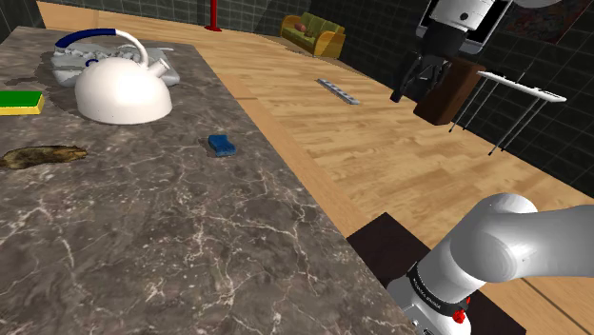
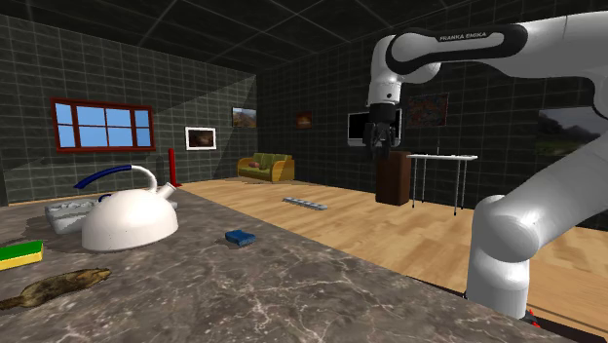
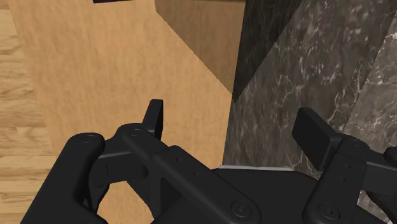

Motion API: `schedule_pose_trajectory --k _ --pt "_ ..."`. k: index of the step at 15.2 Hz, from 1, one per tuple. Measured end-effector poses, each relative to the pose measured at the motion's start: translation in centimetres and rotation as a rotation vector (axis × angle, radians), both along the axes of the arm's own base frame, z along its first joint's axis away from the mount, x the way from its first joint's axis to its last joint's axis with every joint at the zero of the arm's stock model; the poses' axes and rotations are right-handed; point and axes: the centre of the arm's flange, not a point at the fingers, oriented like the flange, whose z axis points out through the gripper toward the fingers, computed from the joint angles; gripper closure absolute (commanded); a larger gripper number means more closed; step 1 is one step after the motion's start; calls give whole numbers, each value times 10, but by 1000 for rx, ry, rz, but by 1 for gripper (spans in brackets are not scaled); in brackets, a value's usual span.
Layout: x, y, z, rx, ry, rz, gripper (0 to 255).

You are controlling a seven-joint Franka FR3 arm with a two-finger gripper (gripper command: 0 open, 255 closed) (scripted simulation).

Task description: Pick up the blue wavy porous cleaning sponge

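I've got the gripper (image 1: 411, 86) high at upper right, spread wide and empty, ready for the blue sponge (image 1: 223, 145) mid-frame.

Green sponge (image 1: 21, 100) at shoulder view's left edge

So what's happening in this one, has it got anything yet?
Not yet. The white arm is after the blue sponge, which lies untouched on the dark marble counter near a white kettle. The hand hangs high, apparently beyond the counter's edge over the wooden floor, its fingers open and holding nothing.
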Motion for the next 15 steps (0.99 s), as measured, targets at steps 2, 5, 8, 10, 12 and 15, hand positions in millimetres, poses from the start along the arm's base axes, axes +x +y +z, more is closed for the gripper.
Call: schedule_pose_trajectory --k 2,5,8,10,12,15 --pt "3 5 -2 -1 0 1 0" --pt "17 32 -13 -5 -3 7 0" --pt "40 66 -23 -10 -6 14 0" --pt "53 87 -31 -13 -8 19 0" --pt "67 110 -41 -16 -10 23 0" --pt "86 141 -51 -21 -13 30 0"
